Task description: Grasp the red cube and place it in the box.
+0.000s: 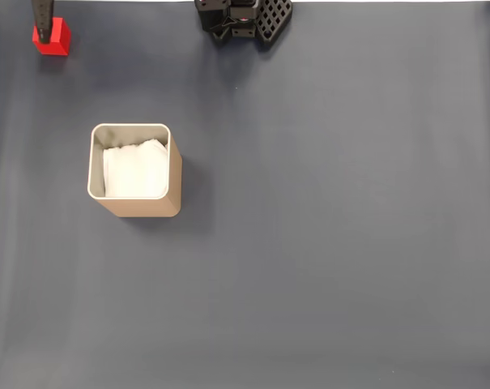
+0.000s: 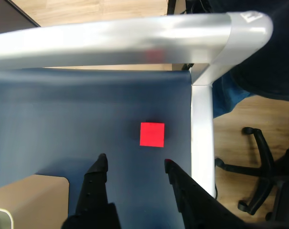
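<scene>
Dark blue-grey mat [image 1: 334, 243], silver metal frame [image 2: 201, 119], wooden floor [image 2: 235, 143], black office-chair base [image 2: 259, 176].

Fixed view: straight down from high above, wide. Wrist view: close behind the parted pincer [image 2: 134, 164], facing forward and down. Shared: red cube [image 2: 152, 134] ahead, box [image 1: 134, 168] behind.

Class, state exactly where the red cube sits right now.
In the fixed view the red cube sits on the mat's top-left corner, above the box; in the wrist view it lies just ahead of the open gripper.

Black plastic claw [image 2: 134, 164], two tapered fingers; perforated black arm base [image 1: 245, 19].
</scene>
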Controlling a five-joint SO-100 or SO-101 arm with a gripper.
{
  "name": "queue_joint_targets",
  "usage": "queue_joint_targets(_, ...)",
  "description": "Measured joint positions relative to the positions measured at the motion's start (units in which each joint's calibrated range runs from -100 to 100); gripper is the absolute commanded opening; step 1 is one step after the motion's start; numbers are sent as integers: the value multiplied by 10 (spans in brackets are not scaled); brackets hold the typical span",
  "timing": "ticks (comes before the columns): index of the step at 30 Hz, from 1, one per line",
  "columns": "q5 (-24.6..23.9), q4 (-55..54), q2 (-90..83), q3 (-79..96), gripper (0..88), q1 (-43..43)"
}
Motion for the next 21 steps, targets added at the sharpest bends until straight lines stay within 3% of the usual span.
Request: queue_joint_targets(21, -30, -153, -7, 113, 362, -17)
